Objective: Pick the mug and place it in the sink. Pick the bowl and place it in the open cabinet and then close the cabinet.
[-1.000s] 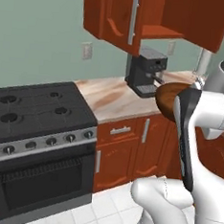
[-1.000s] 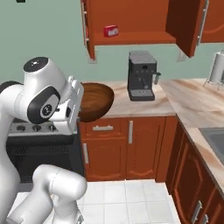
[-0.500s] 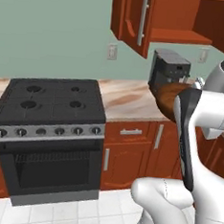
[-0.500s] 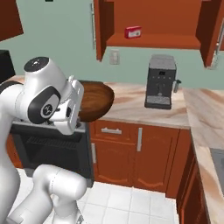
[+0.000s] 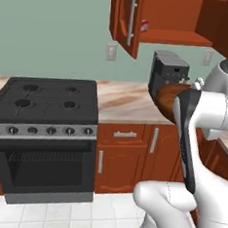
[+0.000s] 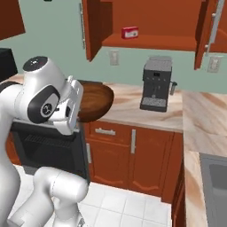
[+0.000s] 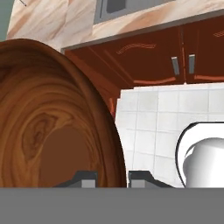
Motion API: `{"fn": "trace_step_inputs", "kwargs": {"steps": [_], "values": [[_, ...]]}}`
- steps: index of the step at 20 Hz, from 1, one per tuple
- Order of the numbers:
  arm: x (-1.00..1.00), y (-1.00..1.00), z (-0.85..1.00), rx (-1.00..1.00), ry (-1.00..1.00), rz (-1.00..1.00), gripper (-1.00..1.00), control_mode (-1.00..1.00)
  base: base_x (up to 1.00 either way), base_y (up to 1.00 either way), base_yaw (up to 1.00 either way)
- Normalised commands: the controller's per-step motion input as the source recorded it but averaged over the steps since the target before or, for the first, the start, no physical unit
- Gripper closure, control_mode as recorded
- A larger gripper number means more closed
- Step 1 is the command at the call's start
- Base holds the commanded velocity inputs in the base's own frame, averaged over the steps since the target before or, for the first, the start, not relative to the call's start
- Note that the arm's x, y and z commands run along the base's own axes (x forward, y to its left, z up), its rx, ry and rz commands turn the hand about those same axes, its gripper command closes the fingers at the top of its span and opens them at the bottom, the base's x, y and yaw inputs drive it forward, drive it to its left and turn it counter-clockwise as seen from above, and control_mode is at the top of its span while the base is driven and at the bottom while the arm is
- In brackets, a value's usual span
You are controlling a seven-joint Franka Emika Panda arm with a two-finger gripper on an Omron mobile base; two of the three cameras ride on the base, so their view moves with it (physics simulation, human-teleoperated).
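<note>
Right base view has the cabinet (image 6: 146,26) at twelve o'clock, doors swung wide, its shelf bare but for a small red box (image 6: 129,32) whose white label is too small to read. Below runs the marbled bench (image 6: 133,106), with a black stove (image 5: 41,129) at nine o'clock in the left base view and a sink (image 6: 217,186) corner at four o'clock. A grey coffee machine (image 6: 156,83) stands near the bench's back wall, no readable brand. The bowl (image 6: 91,102) hangs off the bench's front edge over open tiled floor, roughly upright. The hand (image 7: 111,177) is clenched on the bowl's rim, one finger inside and one outside.
</note>
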Motion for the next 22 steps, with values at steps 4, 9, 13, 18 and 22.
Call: {"fn": "trace_step_inputs", "kwargs": {"steps": [4, 9, 13, 18, 22], "values": [[0.00, 0.00, 0.00, 0.00, 0.00, 0.00, 1.00, 1.00, 0.24, -0.59, -0.07], [0.00, 0.00, 0.00, 0.00, 0.00, 0.00, 1.00, 1.00, 0.66, -0.11, -0.05], [0.00, 0.00, 0.00, 0.00, 0.00, 0.00, 1.00, 1.00, 0.82, 0.00, -0.02], [0.00, 0.00, 0.00, 0.00, 0.00, 0.00, 1.00, 1.00, 0.41, -0.42, 0.00], [0.00, 0.00, 0.00, 0.00, 0.00, 0.00, 1.00, 1.00, 0.30, -0.65, 0.00]]}}
